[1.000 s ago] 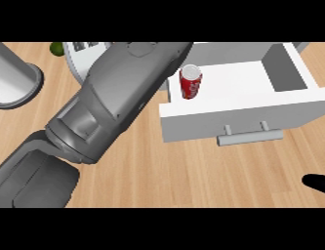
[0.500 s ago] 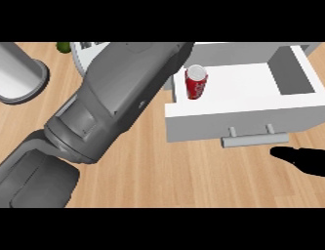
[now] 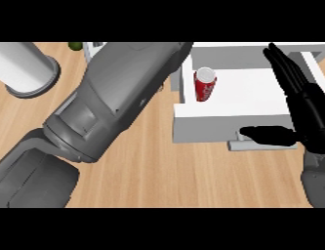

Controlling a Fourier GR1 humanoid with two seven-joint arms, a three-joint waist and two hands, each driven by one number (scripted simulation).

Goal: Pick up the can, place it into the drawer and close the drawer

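We count one can (image 3: 204, 85), upright inside one open white drawer (image 3: 207, 116), at its left side. One right hand (image 3: 316, 117) over drawer: fingers straight, thumb spread above handle (image 3: 236, 145), holding nothing. One left forearm (image 3: 114, 102) shows; its hand out of view.

Can (image 3: 204, 84) seemingly upright in drawer (image 3: 202, 128).

Red can (image 3: 204, 88) (white-topped), white drawer (image 3: 201, 129), black right hand (image 3: 316, 117), pale wooden floor (image 3: 179, 176).
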